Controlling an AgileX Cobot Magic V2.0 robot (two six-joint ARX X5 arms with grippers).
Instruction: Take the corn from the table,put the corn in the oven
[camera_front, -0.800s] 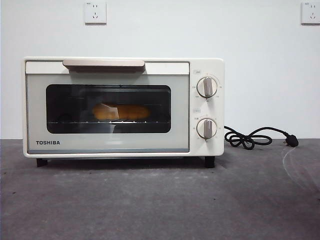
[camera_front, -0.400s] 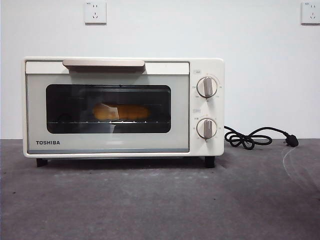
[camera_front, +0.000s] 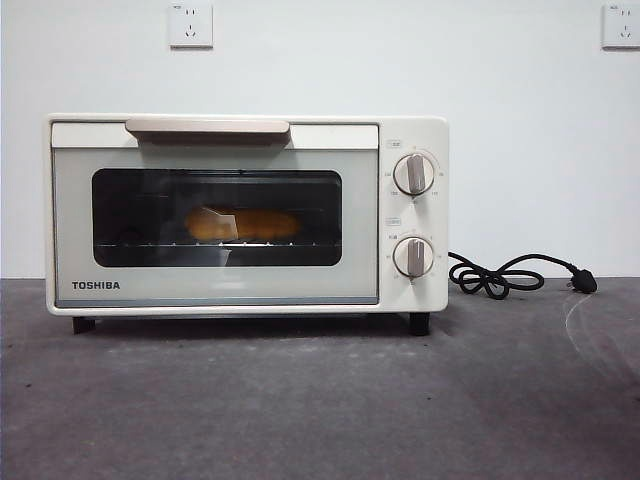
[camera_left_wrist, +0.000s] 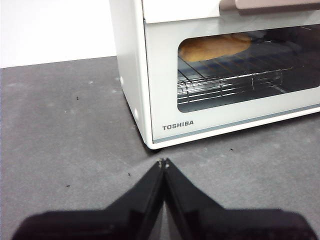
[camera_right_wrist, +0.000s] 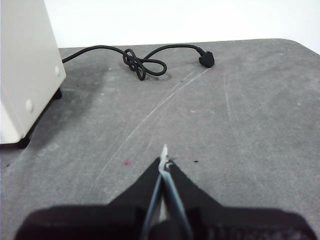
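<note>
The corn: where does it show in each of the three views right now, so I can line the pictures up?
Front view: the corn lies on the rack behind the oven door's dark glass, near the window's middle.
Left wrist view: the corn shows through the window, on the wire rack.
Right wrist view: not in it; only the oven's side wall and the power cord show.
Shared landmark: the cream-white oven body, in all three.

Your left hand (camera_left_wrist: 164, 162): jaws pressed together, nothing between them, poised over bare worktop (camera_left_wrist: 65, 125) just short of the oven's near corner. Oven (camera_left_wrist: 165, 90): cream-white, TOSHIBA lettering low on the shut door. Corn (camera_left_wrist: 215, 46): yellow-orange, lying on the wire rack (camera_left_wrist: 230, 75) behind the dark glass. Handle (camera_left_wrist: 275, 5): along the door's top edge, partly cut off.
</note>
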